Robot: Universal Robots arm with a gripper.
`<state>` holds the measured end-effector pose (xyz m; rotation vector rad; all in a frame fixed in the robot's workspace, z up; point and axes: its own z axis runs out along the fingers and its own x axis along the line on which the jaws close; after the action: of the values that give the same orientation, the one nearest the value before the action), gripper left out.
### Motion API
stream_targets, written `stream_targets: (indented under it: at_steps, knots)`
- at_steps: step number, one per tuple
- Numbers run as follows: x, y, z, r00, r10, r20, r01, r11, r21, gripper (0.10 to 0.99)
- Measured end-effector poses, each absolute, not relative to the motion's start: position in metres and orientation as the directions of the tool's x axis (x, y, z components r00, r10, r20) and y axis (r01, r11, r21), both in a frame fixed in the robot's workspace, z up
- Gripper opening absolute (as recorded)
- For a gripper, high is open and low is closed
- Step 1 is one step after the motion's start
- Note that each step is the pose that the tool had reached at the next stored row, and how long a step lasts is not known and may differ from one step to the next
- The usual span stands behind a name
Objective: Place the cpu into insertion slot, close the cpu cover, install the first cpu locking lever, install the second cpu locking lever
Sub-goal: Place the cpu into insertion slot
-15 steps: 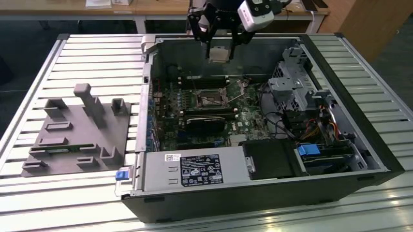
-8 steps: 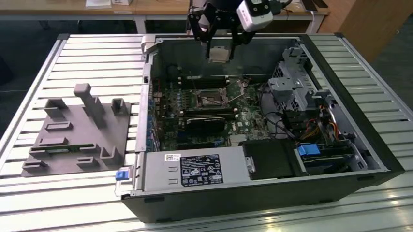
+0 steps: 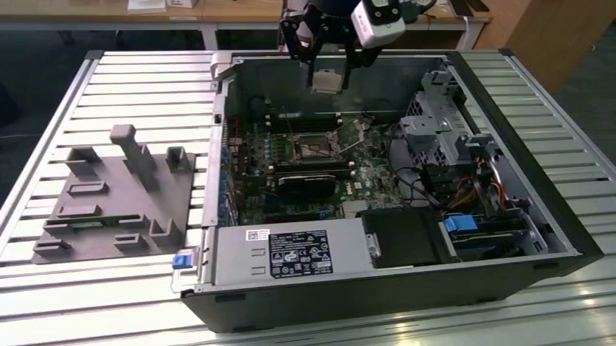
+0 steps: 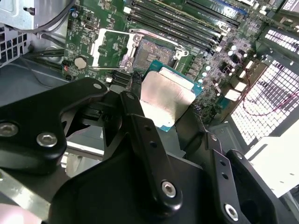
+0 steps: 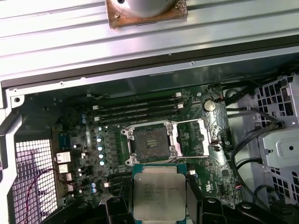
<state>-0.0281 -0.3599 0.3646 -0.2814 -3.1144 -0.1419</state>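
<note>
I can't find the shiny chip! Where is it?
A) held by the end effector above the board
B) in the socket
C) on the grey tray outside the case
A: the end effector grips the cpu by its edges above the motherboard, and the insertion slot lies empty.

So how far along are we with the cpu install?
Nothing is seated yet. The jaws hold the cpu above the board, short of the insertion slot, which sits bare. The cpu cover lies swung open beside it. Left: seating it, closing the cover, both locking steps.
</note>
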Motion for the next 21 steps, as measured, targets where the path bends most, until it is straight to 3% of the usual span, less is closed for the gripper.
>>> stream_targets:
  at_steps: [21]
  knots:
    - [-0.0286,-0.3599,0.364,-0.962,0.273,0.019,0.273,0.958,0.089,0.541]
